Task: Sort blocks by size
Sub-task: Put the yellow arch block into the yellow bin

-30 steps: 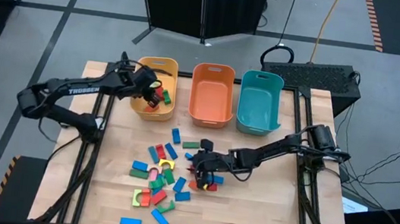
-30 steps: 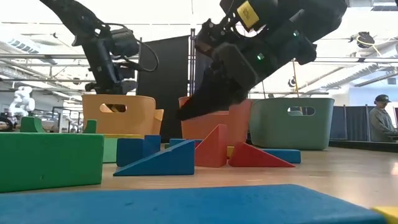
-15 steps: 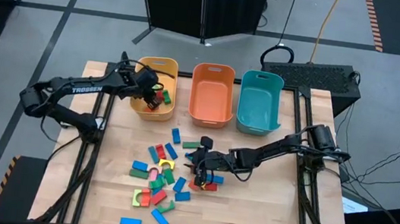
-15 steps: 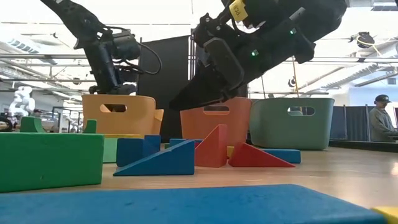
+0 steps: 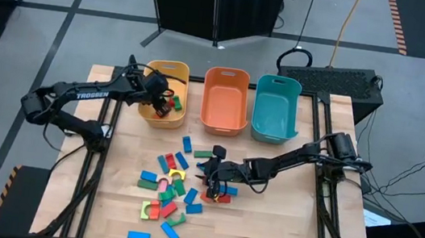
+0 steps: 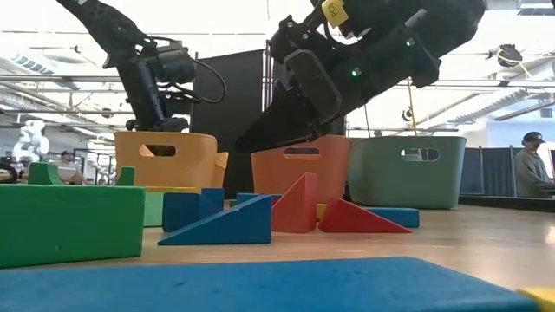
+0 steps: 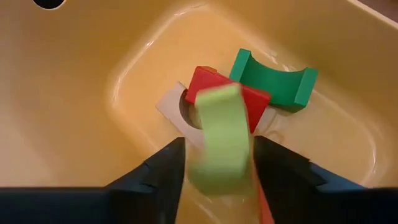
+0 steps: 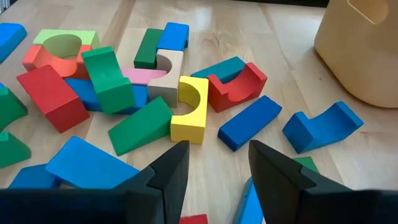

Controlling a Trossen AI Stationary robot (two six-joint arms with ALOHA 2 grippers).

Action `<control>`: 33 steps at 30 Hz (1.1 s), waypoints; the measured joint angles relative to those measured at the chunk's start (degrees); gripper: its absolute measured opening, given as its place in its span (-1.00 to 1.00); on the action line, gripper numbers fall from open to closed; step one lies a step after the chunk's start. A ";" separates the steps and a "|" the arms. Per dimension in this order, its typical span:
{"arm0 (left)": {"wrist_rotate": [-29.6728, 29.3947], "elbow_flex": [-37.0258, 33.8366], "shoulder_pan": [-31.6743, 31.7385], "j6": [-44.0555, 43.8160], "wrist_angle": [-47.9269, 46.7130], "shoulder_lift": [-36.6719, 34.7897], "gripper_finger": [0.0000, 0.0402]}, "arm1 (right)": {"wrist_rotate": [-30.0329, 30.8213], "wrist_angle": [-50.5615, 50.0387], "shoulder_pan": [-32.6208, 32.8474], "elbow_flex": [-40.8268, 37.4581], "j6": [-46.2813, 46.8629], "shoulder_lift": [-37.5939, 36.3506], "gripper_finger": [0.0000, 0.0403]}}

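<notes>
While my left gripper [image 7: 217, 163] hangs over the yellow bin [image 5: 165, 93], a blurred light-green block [image 7: 219, 149] sits between its parted fingers, seemingly loose, though I cannot tell for sure. Bin contents: red block [image 7: 227, 99], green arch [image 7: 273, 81]. My right gripper [image 8: 214, 165], fingers apart and holding nothing, hovers over the loose blocks [image 5: 175, 192] mid-table, near a yellow arch [image 8: 191, 109]. Orange bin [image 5: 225, 98], teal bin [image 5: 276, 106] alongside.
</notes>
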 joint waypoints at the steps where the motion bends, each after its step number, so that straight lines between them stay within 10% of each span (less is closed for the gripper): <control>1: -0.02 0.00 0.00 -0.05 0.00 0.00 0.06 | 0.00 0.00 0.00 0.00 0.00 0.00 -0.24; 18: -0.69 0.00 -0.23 -0.17 -0.92 -1.32 0.28 | 0.00 0.00 0.00 0.00 -0.38 0.00 -0.24; 33: -2.45 0.00 -12.00 -9.63 -7.34 -18.26 0.05 | 0.20 2.08 0.00 0.00 0.61 0.00 -0.24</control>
